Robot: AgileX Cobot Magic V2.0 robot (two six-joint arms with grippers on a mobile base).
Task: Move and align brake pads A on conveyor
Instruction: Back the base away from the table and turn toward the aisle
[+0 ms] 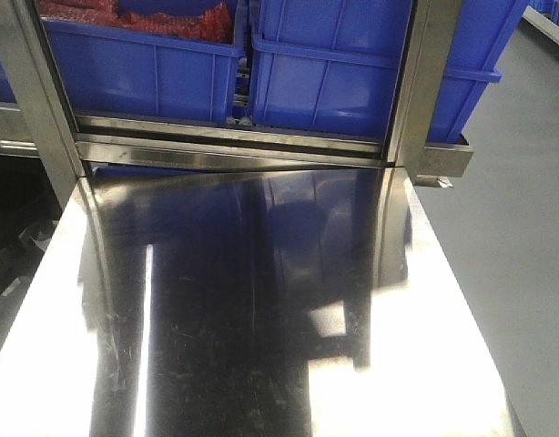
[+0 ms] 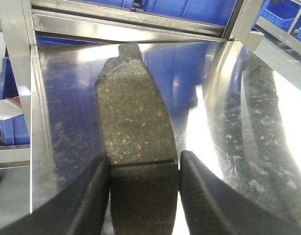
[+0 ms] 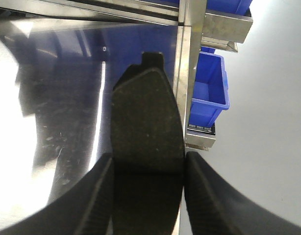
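Spanning the front view, shiny steel table (image 1: 261, 346) fronts blue plastic bins (image 1: 334, 73). Left gripper (image 2: 144, 161) clamps a speckled grey-brown brake pad (image 2: 133, 117), right gripper (image 3: 148, 159) a dark curved brake pad (image 3: 145, 112), both above it. Apparently transfer step; next: reach the unseen conveyor.

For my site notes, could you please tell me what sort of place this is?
Probably a factory parts-handling station: a shiny steel table, blue plastic bins on a steel rack, a flat grey-brown brake pad clamped in the left gripper and a second dark pad in the right gripper.
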